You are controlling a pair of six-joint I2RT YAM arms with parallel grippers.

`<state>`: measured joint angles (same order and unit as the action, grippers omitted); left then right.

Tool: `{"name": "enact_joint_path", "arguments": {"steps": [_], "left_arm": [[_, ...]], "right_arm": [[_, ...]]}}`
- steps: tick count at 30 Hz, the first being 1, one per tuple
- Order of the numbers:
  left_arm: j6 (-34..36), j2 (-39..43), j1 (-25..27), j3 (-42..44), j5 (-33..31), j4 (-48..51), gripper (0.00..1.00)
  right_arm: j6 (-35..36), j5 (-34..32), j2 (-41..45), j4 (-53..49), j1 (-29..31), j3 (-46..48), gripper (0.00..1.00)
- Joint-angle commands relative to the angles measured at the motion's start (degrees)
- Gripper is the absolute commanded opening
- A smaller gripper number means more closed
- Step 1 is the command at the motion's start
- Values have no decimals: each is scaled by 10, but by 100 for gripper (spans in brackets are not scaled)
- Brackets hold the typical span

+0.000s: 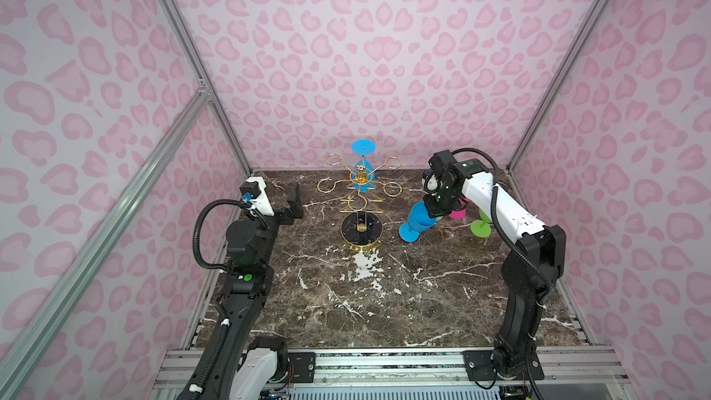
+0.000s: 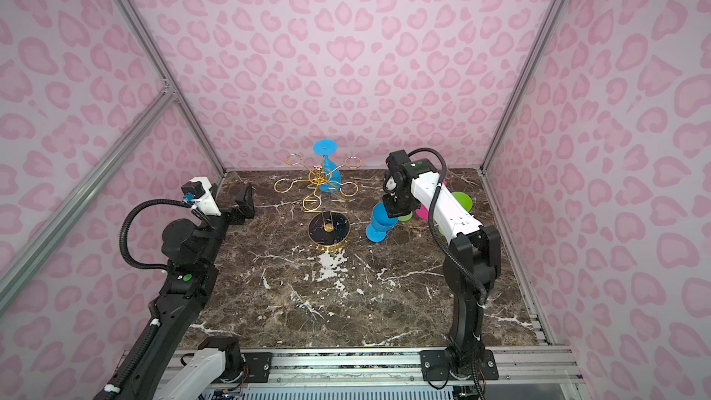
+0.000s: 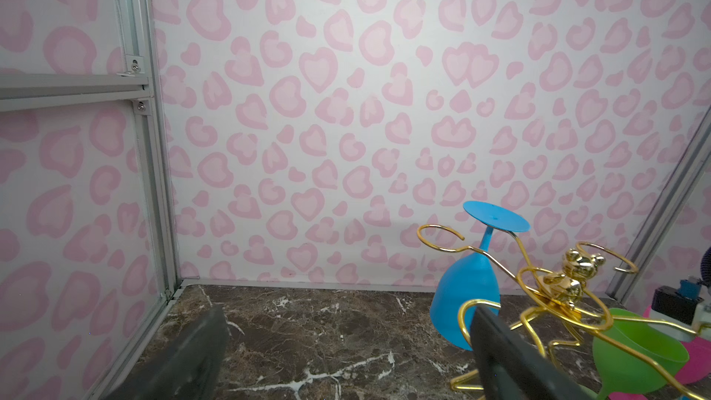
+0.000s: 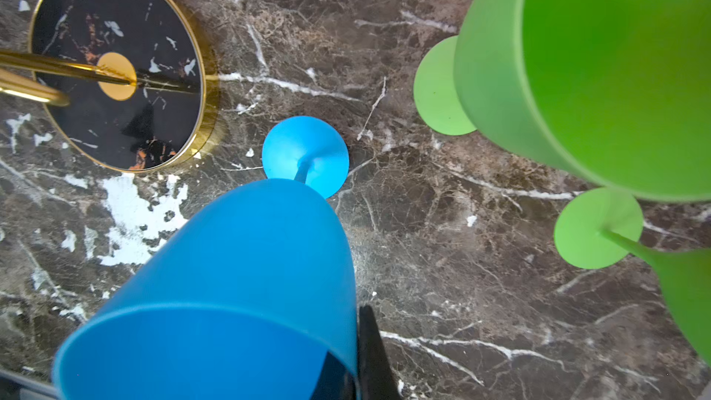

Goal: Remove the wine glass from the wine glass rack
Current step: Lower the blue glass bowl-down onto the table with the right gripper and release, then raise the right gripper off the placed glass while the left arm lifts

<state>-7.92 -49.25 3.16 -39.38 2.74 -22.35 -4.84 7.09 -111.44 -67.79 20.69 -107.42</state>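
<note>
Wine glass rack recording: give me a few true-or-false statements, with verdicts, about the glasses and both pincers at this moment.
1. A hanging blue glass sits upside down on the wine glass rack. True.
2. The left pincer grips a glass. False: it is open and empty, off to the rack's side.
3. The right pincer is shut on the rim of a tilted blue glass. True.
4. A green glass hangs on the rack. False: a green glass and a second green glass stand on the table.
</note>
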Motion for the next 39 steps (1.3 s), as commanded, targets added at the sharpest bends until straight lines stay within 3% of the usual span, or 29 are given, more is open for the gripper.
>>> {"name": "enact_joint_path", "arguments": {"steps": [1, 13, 28, 34, 39], "left_arm": [[1, 1, 0, -8, 0, -3, 99], [3, 2, 0, -8, -14, 4, 99], [0, 5, -1, -10, -30, 11, 98], [-15, 11, -5, -26, -30, 23, 98], [-62, -4, -12, -68, 2, 36, 97]], "right_arm": [[8, -14, -10, -18, 5, -11, 3], [6, -27, -19, -35, 15, -56, 14], [-5, 53, 66, 6, -7, -62, 24], [-45, 130, 191, 146, -25, 40, 36], [-110, 167, 313, 328, -37, 168, 57]]}}
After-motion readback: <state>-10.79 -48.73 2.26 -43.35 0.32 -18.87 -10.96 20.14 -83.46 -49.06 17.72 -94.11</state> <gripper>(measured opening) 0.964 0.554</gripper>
